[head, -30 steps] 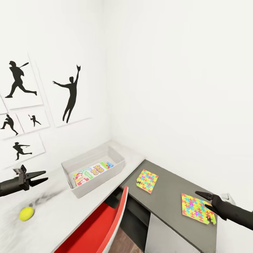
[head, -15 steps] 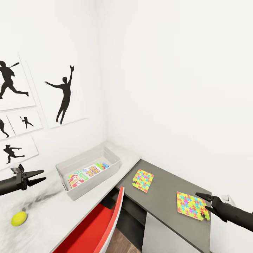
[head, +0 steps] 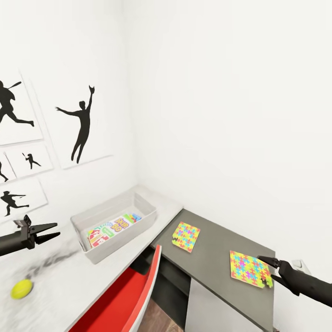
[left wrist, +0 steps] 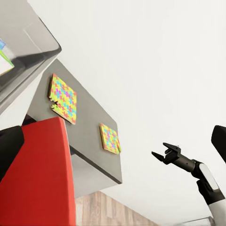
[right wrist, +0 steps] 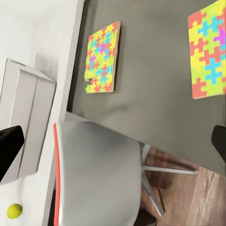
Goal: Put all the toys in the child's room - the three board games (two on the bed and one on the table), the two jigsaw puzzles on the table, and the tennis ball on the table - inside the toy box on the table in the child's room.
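Matte black all over on the left gripper (head: pixel 51 231), lower left of the head frame: two slim tapered fingers, a small boxy bracket on top. Same black on the right gripper (head: pixel 269 268), lower right, with pointed fingertips. Seen again mid-right from the left wrist camera (left wrist: pixel 161 152): black ribbed forearm, then a white rounded cuff with a dark band.

Board game (head: pixel 113 227) in toy box (head: pixel 148 216), puzzles (head: pixel 186 236) rightward.
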{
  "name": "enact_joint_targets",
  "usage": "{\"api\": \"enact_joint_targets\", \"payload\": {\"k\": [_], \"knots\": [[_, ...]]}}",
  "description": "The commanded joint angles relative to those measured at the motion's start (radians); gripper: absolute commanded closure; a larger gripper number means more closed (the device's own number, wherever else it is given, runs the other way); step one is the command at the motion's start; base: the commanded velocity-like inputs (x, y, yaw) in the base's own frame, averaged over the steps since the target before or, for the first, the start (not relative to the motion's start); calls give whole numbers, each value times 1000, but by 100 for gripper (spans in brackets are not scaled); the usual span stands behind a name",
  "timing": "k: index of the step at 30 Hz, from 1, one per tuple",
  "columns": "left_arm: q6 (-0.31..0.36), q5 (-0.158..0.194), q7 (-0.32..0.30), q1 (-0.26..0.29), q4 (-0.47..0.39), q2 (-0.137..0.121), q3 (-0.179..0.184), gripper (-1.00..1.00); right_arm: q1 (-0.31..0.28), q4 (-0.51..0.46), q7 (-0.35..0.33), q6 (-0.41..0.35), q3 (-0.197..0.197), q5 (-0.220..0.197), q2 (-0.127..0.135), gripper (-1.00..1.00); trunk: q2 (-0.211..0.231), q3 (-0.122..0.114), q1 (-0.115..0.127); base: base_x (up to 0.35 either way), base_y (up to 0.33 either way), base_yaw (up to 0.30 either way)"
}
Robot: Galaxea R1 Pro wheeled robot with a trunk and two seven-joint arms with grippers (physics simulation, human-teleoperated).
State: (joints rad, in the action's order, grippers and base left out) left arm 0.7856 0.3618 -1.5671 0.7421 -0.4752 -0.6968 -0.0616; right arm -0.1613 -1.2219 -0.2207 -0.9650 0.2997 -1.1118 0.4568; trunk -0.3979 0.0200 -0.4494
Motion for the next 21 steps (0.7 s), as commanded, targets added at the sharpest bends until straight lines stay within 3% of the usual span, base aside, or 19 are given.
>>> {"api": "enact_joint_targets", "payload": {"k": [1,21], "knots": [[11,0,-4,0,0,-1,0,-100,-1,1,-10,-4,1,10,-1,-100,-2,2,-1,0,0,-219],[10,-1,-4,0,0,0,0,-100,-1,10,-9,-5,-4,11,-2,-100,-2,2,-1,0,0,-273]]}}
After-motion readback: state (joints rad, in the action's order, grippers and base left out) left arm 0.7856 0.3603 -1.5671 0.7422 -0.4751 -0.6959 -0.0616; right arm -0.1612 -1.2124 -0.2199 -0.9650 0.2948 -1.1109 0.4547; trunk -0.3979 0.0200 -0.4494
